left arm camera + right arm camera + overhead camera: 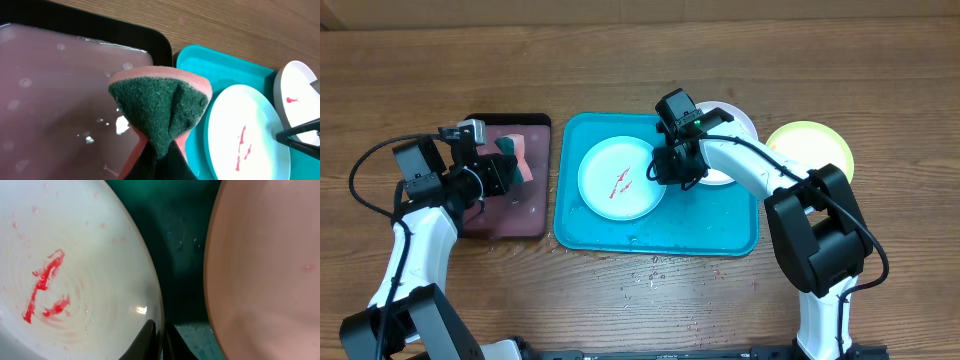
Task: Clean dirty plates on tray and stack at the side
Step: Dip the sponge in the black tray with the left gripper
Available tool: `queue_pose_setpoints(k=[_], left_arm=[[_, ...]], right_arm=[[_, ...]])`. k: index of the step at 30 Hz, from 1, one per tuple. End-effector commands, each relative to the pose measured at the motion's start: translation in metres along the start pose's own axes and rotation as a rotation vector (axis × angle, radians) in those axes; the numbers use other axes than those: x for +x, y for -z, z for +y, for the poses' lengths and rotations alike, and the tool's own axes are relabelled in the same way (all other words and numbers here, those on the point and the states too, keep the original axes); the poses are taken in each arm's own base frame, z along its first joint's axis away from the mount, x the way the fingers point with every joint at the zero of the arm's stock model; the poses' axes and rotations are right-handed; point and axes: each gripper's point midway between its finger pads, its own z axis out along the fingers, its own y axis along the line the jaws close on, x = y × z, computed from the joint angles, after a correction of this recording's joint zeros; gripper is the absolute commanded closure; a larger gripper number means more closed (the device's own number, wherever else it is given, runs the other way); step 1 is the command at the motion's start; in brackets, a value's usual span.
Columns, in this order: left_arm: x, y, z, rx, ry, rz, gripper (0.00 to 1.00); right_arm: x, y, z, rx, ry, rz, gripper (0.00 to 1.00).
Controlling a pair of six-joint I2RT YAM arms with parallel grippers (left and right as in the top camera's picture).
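On turquoise tray (720, 236), pinching rim of red-smeared white plate (610, 160) with right gripper (159, 333); over black tray (161, 46), clamping green-pink sponge (160, 107) in left gripper (513, 170).

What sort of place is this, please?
Probably a lab bench staged for dishwashing: a wooden table, a smeared plate on a turquoise tray, a sponge over a black tray.

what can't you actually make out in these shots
- other white plate: overhead, the right arm covers most of it.
- right gripper: the right wrist view cuts its fingers at the bottom edge, so whether it clamps the smeared plate rim is unclear.
- left gripper: left wrist view, the sponge it holds hides its tips.
- yellow-green plate: overhead only, washed out bright; smears unreadable.
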Motion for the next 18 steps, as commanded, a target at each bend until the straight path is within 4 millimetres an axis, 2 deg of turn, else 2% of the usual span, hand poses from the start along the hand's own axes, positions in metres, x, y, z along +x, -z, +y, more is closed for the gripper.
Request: queue_pose_setpoints(k=[1,14,16,18], left_arm=[[0.000,0.000,-0.004,0.030,-0.015,-0.003,0.96],[0.000,0.000,-0.003,0.029,-0.007,-0.003,0.96],[0.000,0.000,0.000,0.008,0.015,-0.003,0.96],[0.001,0.000,0.016,-0.083,0.120,-0.002,0.96]], right_arm=[[-0.008,0.015,0.009,-0.017,0.014,-0.044,0.92],[-0.008,0.015,0.009,-0.018,0.014,-0.045,0.92],[-0.008,0.015,0.009,-0.018,0.014,-0.045,0.92],[-0.008,0.015,0.009,-0.018,0.014,-0.045,0.92]])
